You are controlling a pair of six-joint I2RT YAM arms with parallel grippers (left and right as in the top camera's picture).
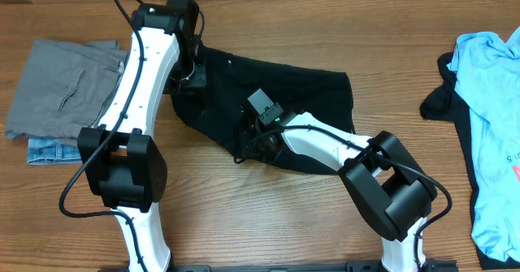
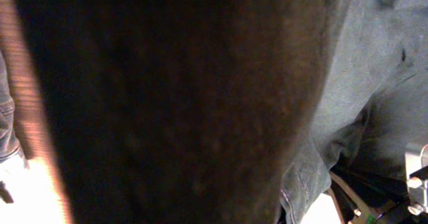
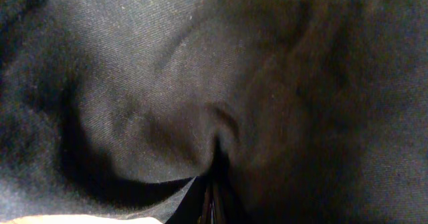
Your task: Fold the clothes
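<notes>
Centrally, the black garment (image 1: 317, 89) lies spread across the table (image 1: 244, 231).
Near its middle the right gripper (image 1: 253, 138) pinches a fold; the left gripper (image 1: 193, 75) meets its far-left corner, dark cloth covering that lens, so its grip cannot be told.

Left end effector (image 1: 193, 75) and right end effector (image 1: 256, 134) lost in black garment (image 1: 317, 93); light blue T-shirt (image 1: 487, 101) cropped at edge.

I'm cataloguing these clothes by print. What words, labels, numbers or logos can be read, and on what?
Nothing is legible.
Light blue T-shirt: small dark print and an orange mark at the picture's right edge, cut off, too small to read.
No text shows on the black garment, grey garment or denim piece.
</notes>
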